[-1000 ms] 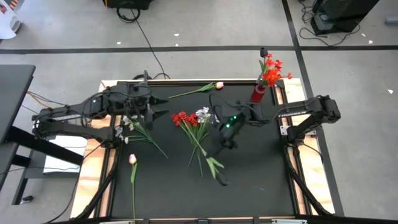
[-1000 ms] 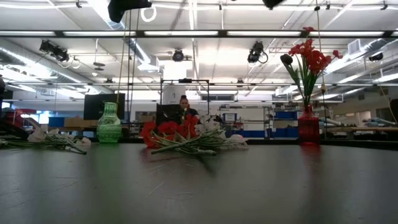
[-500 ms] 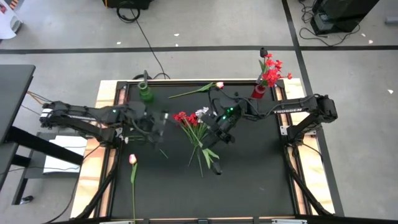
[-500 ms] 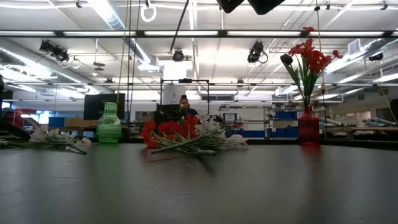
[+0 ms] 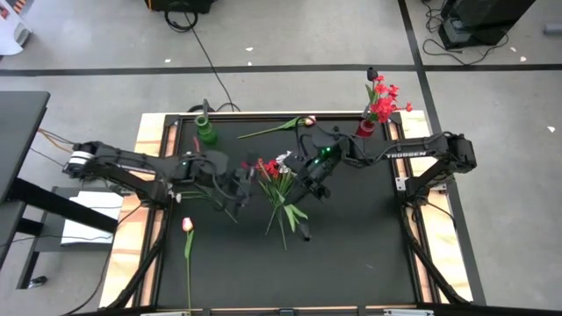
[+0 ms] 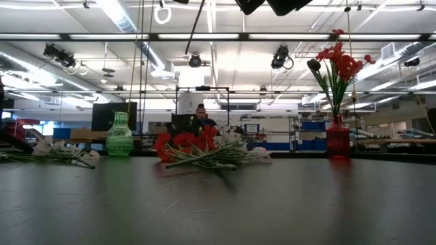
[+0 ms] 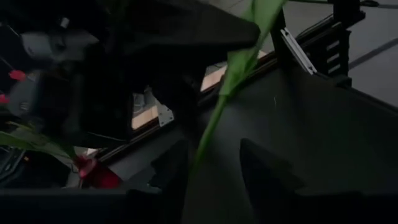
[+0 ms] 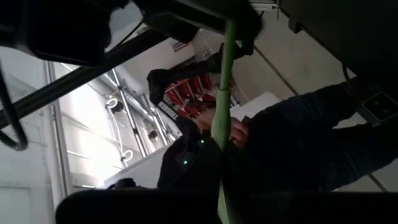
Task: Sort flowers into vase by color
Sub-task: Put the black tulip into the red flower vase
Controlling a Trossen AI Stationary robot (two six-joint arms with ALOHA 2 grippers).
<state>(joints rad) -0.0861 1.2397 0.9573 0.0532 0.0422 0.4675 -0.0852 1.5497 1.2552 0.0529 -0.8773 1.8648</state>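
Observation:
My right gripper [image 5: 306, 181] hangs over the middle of the table, shut on a flower's thin green stem [image 8: 224, 106]. The stem's leafy lower end [image 5: 304, 232] reaches toward the near edge; I cannot make out its bloom. My left gripper [image 5: 249, 178] has come level from the left and is open. In its wrist view the stem [image 7: 214, 124] shows between its two fingers [image 7: 267, 177]. A pile of red and white flowers [image 5: 277, 180] lies flat on the table below. The green vase [image 5: 206, 132] stands far left. The red vase [image 5: 366, 129] with red blooms stands far right. My right gripper pinches the green stem [image 8: 222, 186] between its two fingers, which come about level from the table's right and lie across it. The flower is lifted clear of the table. Its long lower part slants down toward the near edge.
One pink-white bud [image 5: 307, 120] lies by the far edge and another [image 5: 186, 225] by the near left. White flowers [image 5: 191, 186] lie under my left arm. A person [image 6: 201, 117] sits beyond the table. The near half of the black mat [image 5: 351, 254] holds only stem ends and the near-left bud with its long stem.
My left gripper has swung from the far left toward the table's right and sunk a little, rolling as it went, and now stands close to my right gripper. My right gripper has shifted slightly toward the far-left with its flower, whose hanging end moved along.

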